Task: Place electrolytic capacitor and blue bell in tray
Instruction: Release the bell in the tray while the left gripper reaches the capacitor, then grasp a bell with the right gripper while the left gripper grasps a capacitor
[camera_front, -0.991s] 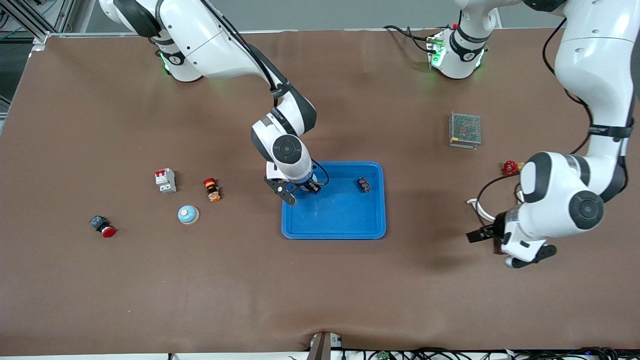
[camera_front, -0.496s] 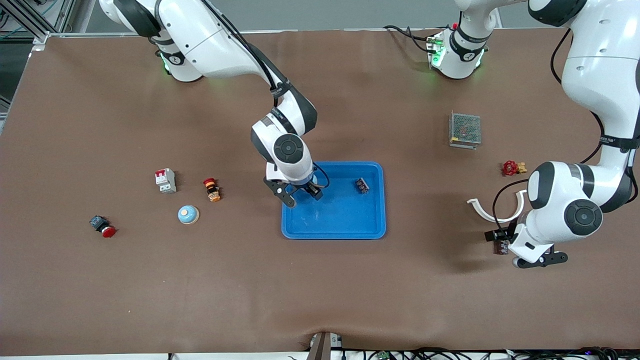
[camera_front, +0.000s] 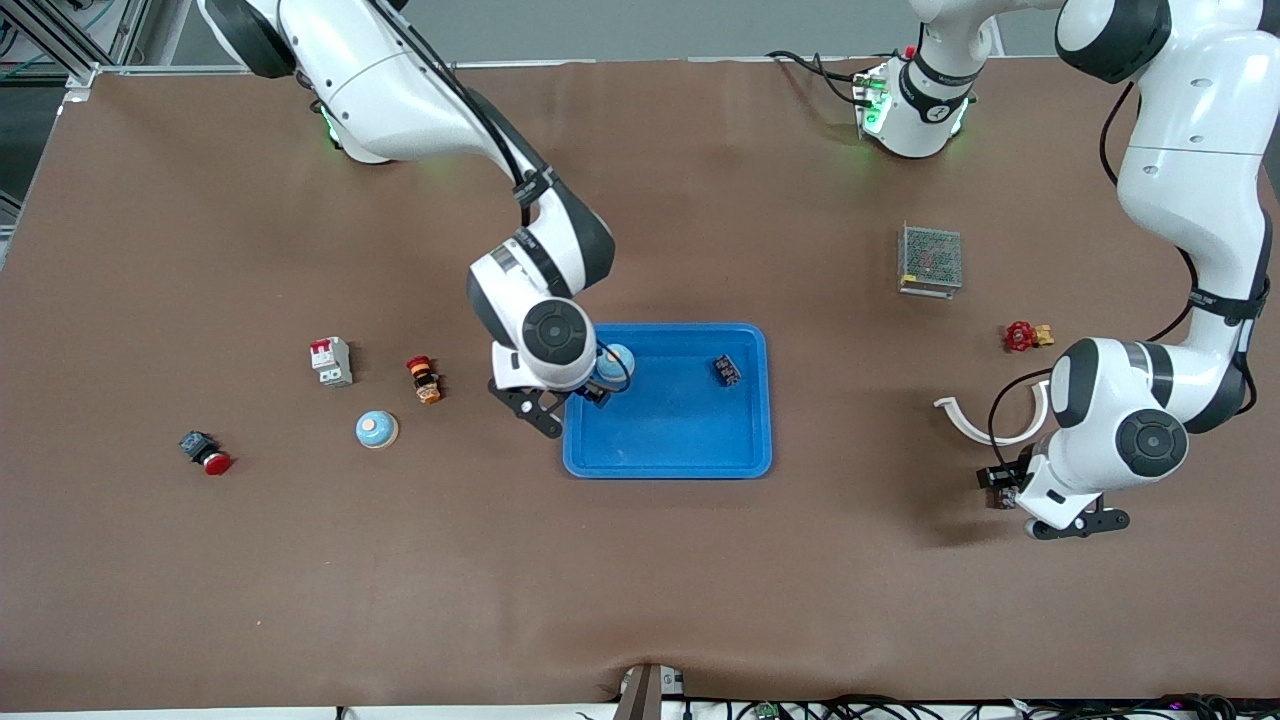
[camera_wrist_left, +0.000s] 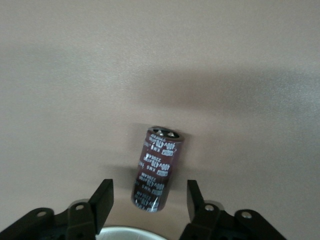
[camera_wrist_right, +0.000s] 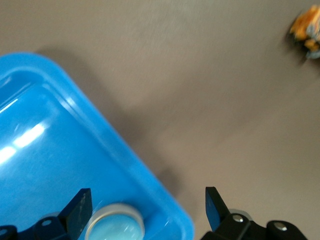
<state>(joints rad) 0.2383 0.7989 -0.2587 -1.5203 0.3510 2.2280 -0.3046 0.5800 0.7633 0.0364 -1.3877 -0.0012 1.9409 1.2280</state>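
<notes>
The bright-blue tray (camera_front: 690, 455) lies mid-table. One light-blue bell (camera_front: 615, 361) sits in it near the rim toward the right arm's end; it also shows in the right wrist view (camera_wrist_right: 114, 226). My right gripper (camera_front: 568, 408) hangs open and empty over that rim (camera_wrist_right: 165, 200), its midpoint (camera_wrist_right: 146, 205) beside the bell. A second blue bell (camera_front: 377, 429) sits on the table. The dark maroon electrolytic capacitor (camera_front: 1001, 497) is on the table near the left arm's end. My left gripper (camera_front: 1012, 488) is open just above it, with the capacitor (camera_wrist_left: 157, 167) between the spread fingers (camera_wrist_left: 149, 200).
A small dark part (camera_front: 727, 370) lies in the tray. A white breaker (camera_front: 331, 361), an orange-red button (camera_front: 424, 380) and a red push button (camera_front: 207, 455) lie toward the right arm's end. A white curved piece (camera_front: 985, 428), a red valve (camera_front: 1020, 335) and a metal mesh box (camera_front: 930, 260) lie near the left arm.
My right gripper has let go of the bell in the tray and moved off toward the right arm's end. My left wrist has swung round and settled over the capacitor.
</notes>
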